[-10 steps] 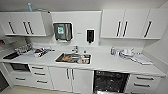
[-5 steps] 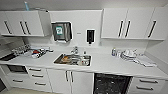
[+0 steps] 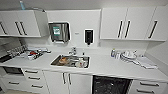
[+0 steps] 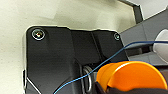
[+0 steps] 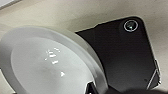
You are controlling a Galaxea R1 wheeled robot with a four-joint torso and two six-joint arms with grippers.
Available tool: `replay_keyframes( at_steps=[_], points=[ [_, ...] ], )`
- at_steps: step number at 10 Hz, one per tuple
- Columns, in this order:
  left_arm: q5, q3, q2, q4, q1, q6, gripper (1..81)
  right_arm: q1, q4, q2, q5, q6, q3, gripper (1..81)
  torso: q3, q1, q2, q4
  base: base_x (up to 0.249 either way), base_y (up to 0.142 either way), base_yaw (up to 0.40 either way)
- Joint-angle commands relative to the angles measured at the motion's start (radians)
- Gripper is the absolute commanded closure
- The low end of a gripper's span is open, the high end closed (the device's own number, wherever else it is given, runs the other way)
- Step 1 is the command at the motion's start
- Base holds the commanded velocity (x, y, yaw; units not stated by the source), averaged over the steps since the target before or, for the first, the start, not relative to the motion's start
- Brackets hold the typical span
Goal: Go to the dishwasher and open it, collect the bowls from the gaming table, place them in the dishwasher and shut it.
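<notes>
White bowl (image 5: 50,67) close up, pale speckled floor (image 5: 75,12) behind

Sink (image 3: 71,61), perhaps dishes inside

One dishwasher (image 3: 111,85), one sink (image 3: 71,61), one orange bowl (image 4: 132,76) and one white bowl (image 5: 50,62) (two bowls).

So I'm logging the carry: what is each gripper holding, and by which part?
Left wrist view: orange bowl; right wrist view: white bowl, apparently by its rim. The grips themselves cannot be told.
</notes>
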Motion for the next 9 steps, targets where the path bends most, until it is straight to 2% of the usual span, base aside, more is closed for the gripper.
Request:
replay_keyframes(
  at_steps=[1, 8, 9],
  points=[
    [0.022, 0.002, -0.015, 0.001, -0.035, 0.0, 81.1, 0.038, -0.021, 0.0, -0.054, -0.007, 0.015, 81.1, 0.0, 0.0, 0.0, 0.0, 0.097, -0.071, 0.0],
    [0.022, 0.004, -0.015, 0.004, -0.035, -0.002, 81.1, 0.04, -0.021, 0.003, -0.055, -0.007, 0.014, 81.1, 0.0, 0.0, 0.0, 0.0, 0.097, -0.072, 0.0],
    [0.022, 0.004, -0.013, 0.004, -0.035, -0.002, 81.1, 0.04, -0.021, 0.002, -0.055, -0.007, 0.014, 81.1, 0.0, 0.0, 0.0, 0.0, 0.097, 0.0, 0.0]
  ],
)
